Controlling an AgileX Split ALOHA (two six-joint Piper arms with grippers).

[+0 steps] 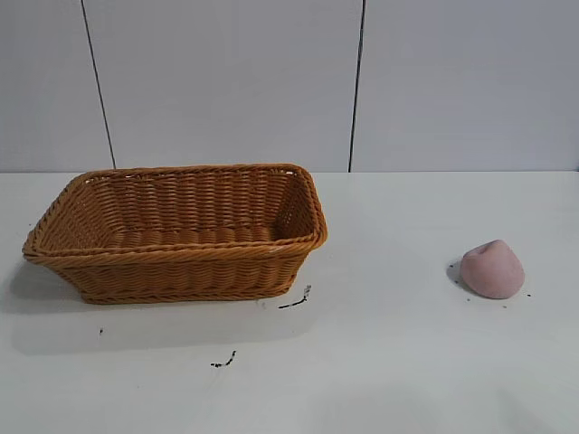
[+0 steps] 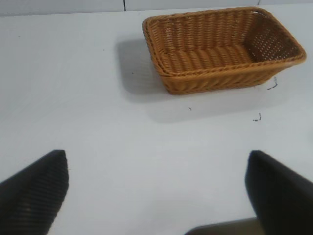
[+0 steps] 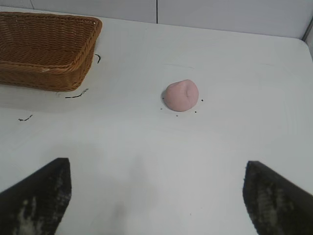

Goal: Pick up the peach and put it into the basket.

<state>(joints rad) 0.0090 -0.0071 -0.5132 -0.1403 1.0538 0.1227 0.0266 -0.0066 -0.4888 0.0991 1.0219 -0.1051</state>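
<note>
The pale-pink peach (image 1: 492, 269) lies on the white table at the right; it also shows in the right wrist view (image 3: 181, 95). The orange-brown wicker basket (image 1: 181, 258) stands empty at the left, and shows in the left wrist view (image 2: 220, 73) and the right wrist view (image 3: 46, 68). Neither arm shows in the exterior view. My right gripper (image 3: 156, 196) is open and empty, well short of the peach. My left gripper (image 2: 156, 193) is open and empty, well short of the basket.
Small black marks (image 1: 296, 301) lie on the table in front of the basket's right corner. A white panelled wall (image 1: 226, 81) stands behind the table. Bare tabletop (image 1: 389, 271) lies between basket and peach.
</note>
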